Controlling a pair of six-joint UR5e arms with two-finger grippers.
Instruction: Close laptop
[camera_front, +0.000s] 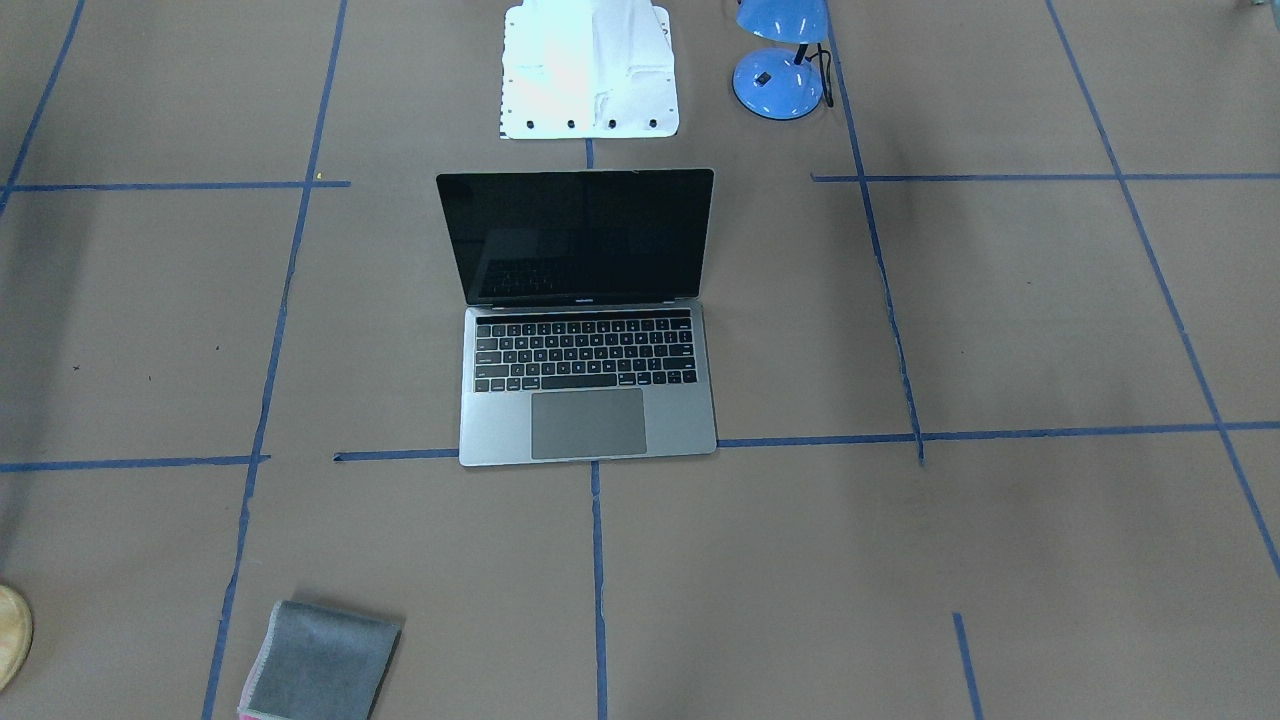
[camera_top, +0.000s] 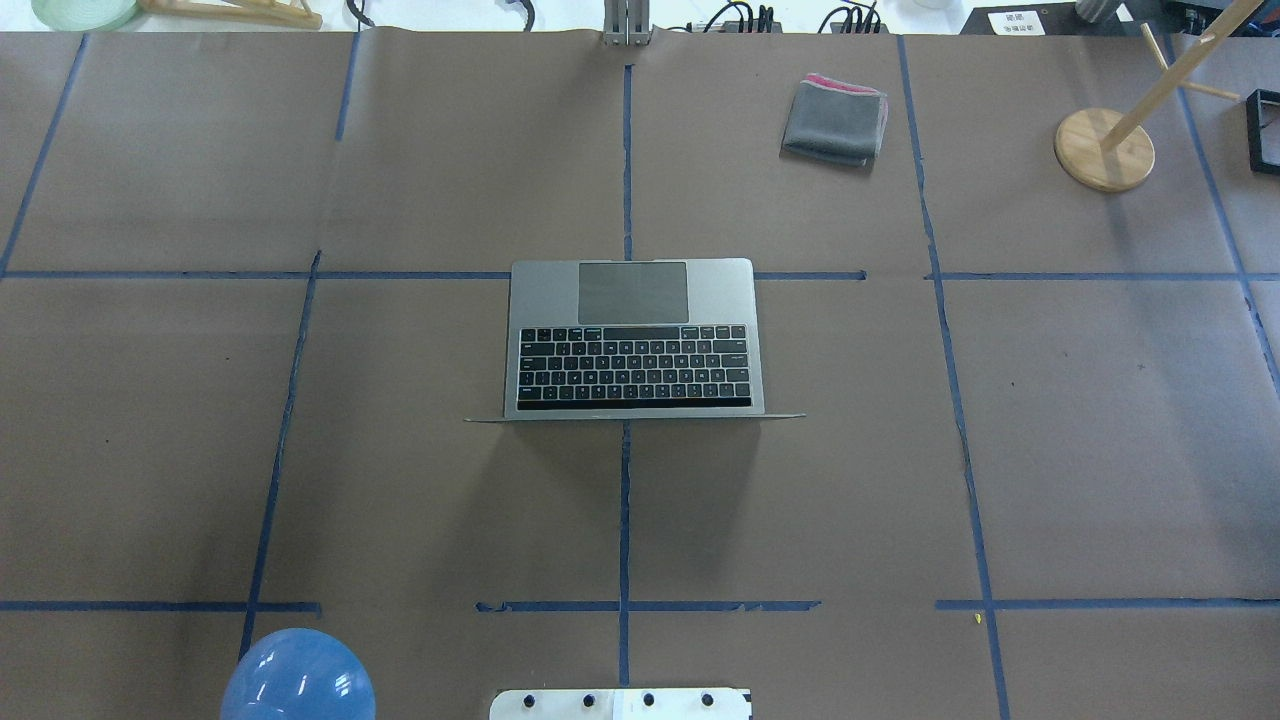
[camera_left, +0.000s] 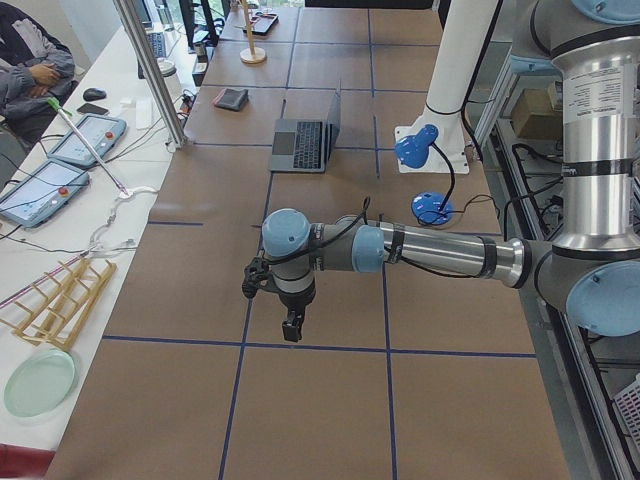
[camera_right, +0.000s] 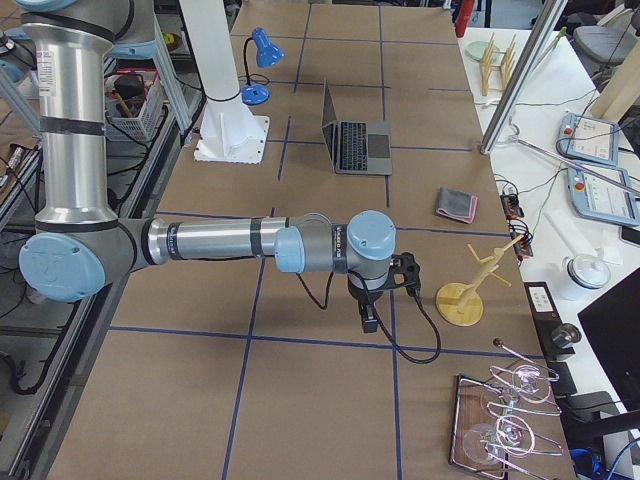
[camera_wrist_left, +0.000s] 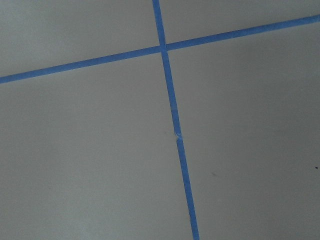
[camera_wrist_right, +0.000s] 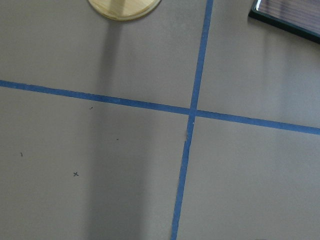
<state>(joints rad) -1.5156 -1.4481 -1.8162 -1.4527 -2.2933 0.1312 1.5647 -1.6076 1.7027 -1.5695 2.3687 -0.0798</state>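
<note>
Grippers show only in the side views: left gripper and right gripper hang over the table, finger spread impossible to tell. Farther out, at centre, the laptop sits open, lid edge-on from overhead, screen facing twelve o'clock, long axis nine-to-three.

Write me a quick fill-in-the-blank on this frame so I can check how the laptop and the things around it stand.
1. The laptop is ____, not closed.
2. The colour of its screen is ____.
3. The lamp near the robot's base is coloured ____.
4. The folded cloth is mainly ____, with a pink edge.

Missing words: open; black; blue; grey.
</note>
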